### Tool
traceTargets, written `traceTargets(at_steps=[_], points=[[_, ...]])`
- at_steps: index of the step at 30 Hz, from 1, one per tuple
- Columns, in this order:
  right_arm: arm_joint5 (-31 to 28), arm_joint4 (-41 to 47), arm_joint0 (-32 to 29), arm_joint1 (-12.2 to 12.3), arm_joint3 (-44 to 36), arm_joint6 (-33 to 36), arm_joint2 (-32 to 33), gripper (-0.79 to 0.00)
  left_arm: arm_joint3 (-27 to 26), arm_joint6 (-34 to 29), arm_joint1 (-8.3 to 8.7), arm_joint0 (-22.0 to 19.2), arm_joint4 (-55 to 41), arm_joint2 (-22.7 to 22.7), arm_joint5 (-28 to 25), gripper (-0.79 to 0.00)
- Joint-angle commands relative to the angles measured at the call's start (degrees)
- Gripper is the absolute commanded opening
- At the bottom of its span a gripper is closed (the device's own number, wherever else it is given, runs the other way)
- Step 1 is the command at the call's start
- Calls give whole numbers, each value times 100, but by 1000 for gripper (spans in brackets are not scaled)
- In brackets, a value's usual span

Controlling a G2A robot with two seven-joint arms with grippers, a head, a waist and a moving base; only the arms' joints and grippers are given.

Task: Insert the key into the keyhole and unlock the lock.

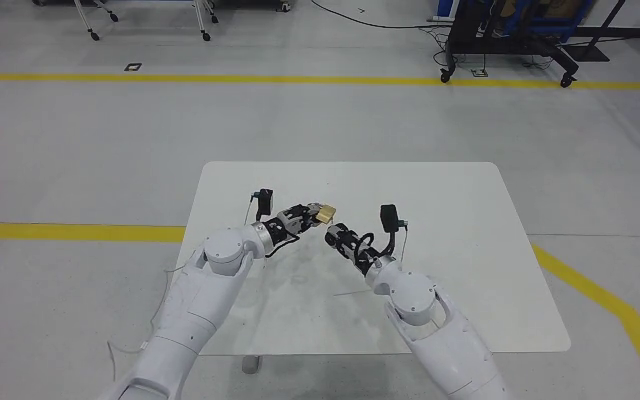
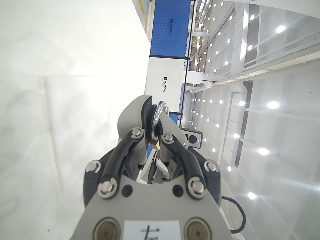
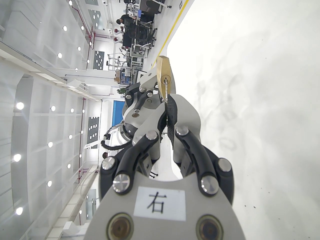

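Observation:
My left gripper [image 1: 310,214] holds a brass padlock [image 1: 325,212] up above the middle of the white table [image 1: 450,200]. In the left wrist view its fingers [image 2: 140,116] are shut on the lock's steel shackle [image 2: 158,116]. The right wrist view shows the lock's brass body [image 3: 163,72] end-on, keyhole facing the camera. My right gripper [image 3: 167,101] is shut on a thin silver key [image 3: 165,89], whose blade tip meets the keyhole [image 3: 165,78]. In the top view the right gripper [image 1: 335,238] sits just below and right of the lock.
Both arms meet over the table's centre, well inside its edges. Yellow floor lines [image 1: 90,232] run beside and behind the table. Wheeled racks [image 1: 510,50] stand far behind it.

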Motion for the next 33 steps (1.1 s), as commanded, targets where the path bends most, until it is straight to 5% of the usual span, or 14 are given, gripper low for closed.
traceTargets(at_steps=[1, 12, 22, 33], points=[[-3, -49, -14, 4, -12, 6, -6, -785, 9, 0, 8, -11, 56, -10, -36, -785], [-654, -607, -422, 152, -385, 552, 277, -785, 42, -9, 40, -27, -36, -161, -18, -785], [-647, -608, -432, 151, -336, 510, 276, -785, -5, 88, 45, -5, 90, -137, -7, -785], [-1301, -1226, -276, 464, -439, 3015, 953, -785, -273, -436, 136, 62, 591, -106, -21, -785]])
